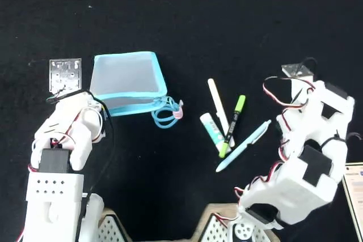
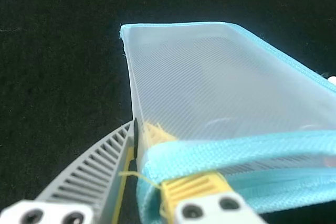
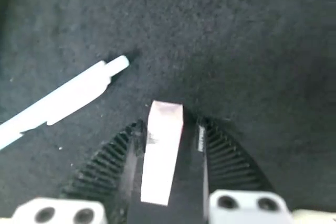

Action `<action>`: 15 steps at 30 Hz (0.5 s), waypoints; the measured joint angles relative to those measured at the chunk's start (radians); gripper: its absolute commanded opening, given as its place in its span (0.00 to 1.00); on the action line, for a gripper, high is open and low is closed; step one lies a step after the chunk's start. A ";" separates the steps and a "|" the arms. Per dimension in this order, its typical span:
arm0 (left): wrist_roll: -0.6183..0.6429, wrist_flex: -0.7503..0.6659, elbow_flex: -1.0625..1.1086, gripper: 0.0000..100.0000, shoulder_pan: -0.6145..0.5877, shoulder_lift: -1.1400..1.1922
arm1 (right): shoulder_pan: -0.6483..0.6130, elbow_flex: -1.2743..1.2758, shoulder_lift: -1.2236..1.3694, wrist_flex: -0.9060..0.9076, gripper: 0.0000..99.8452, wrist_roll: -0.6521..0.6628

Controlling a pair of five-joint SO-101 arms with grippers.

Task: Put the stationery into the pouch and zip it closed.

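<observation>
The translucent pouch (image 1: 126, 80) with light blue trim lies left of centre, its blue cord loops and pink pull (image 1: 168, 113) at the near right corner. My left gripper (image 1: 97, 111) is shut on the pouch's (image 2: 220, 87) near left corner, the trim pinched at the left gripper (image 2: 140, 129). Right of the pouch lie a white stick (image 1: 217, 103), a glue stick (image 1: 212, 131), a green highlighter (image 1: 233, 124) and a light blue pen (image 1: 244, 145). My right gripper (image 1: 282, 128) hangs low just beyond the pen's tip (image 3: 63, 100). A pinkish-white eraser (image 3: 160, 161) sits inside the right gripper (image 3: 168, 125), touching one finger with a gap to the other.
A small metal plate (image 1: 65, 75) lies left of the pouch and another (image 1: 298, 70) sits behind the right arm. A printed sheet (image 1: 354, 191) shows at the right edge. Both arm bases stand at the table's near edge.
</observation>
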 measured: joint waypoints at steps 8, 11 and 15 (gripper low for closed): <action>0.000 -0.002 0.002 0.03 0.000 0.000 | -0.011 -0.041 0.077 -0.015 0.15 -0.049; 0.000 -0.002 0.002 0.03 0.000 0.000 | -0.011 -0.089 0.100 0.006 0.16 -0.117; 0.000 -0.002 0.002 0.03 0.000 0.000 | -0.012 -0.158 0.123 0.100 0.16 -0.132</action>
